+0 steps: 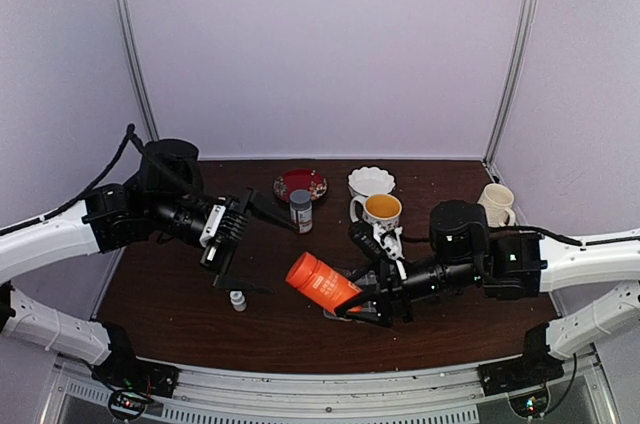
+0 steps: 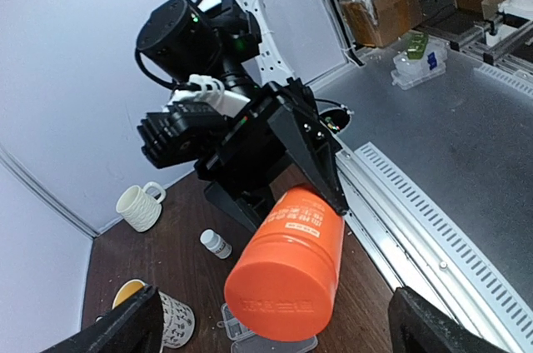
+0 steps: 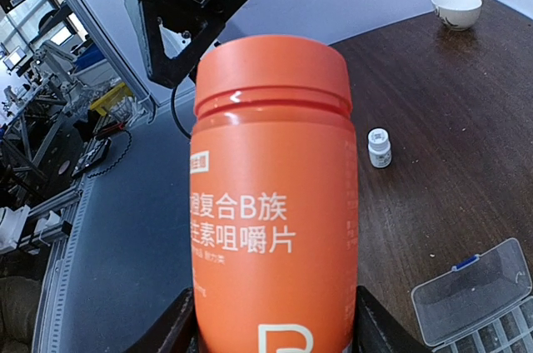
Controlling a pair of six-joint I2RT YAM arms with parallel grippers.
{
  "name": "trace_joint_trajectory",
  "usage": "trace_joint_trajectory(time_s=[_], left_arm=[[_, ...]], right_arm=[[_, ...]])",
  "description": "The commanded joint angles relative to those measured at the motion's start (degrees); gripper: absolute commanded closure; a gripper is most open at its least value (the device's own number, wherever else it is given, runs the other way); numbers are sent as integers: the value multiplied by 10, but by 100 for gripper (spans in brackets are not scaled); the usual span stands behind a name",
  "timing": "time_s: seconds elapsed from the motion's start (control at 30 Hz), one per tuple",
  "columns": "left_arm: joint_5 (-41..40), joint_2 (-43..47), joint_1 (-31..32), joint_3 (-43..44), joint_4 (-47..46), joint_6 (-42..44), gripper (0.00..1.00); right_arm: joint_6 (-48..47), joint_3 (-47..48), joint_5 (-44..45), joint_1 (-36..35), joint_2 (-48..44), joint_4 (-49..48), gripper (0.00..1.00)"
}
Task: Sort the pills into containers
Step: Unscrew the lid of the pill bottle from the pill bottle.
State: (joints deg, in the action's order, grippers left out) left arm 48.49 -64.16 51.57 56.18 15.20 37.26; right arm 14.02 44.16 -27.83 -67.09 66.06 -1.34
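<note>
Above dark brown tabletop, pale walls around, left gripper spread empty, right gripper clamping orange bottle near clear pill box

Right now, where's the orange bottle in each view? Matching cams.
Top external: orange bottle low centre, tilted, cap toward the upper left.
Left wrist: orange bottle bottom centre, cap end facing the camera.
Right wrist: orange bottle fills the middle, cap up.
Shared landmark: small white vial, left of the bottle in top external and left wrist, right of it in right wrist.
</note>
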Motion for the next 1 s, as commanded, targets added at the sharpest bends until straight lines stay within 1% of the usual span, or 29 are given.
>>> trace_joint_trajectory(time_s=[0.0, 0.2, 0.37, 0.67, 0.87, 0.97], left_arm=[[-8, -14, 8, 29, 49, 75, 2], [-9, -33, 18, 44, 86, 103, 5], [-16, -35, 18, 44, 87, 106, 10], [-10, -45, 19, 50, 87, 104, 27], [-14, -51, 20, 51, 89, 101, 32], [-14, -52, 19, 51, 89, 100, 39]], right_arm=[[7, 38, -39, 4, 19, -9, 74], [5, 54, -47, 4, 39, -11, 74], [4, 61, -50, 4, 48, -11, 74], [6, 61, -50, 4, 54, -15, 74], [8, 61, -49, 3, 56, -19, 74], [9, 60, -48, 4, 57, -19, 74]])
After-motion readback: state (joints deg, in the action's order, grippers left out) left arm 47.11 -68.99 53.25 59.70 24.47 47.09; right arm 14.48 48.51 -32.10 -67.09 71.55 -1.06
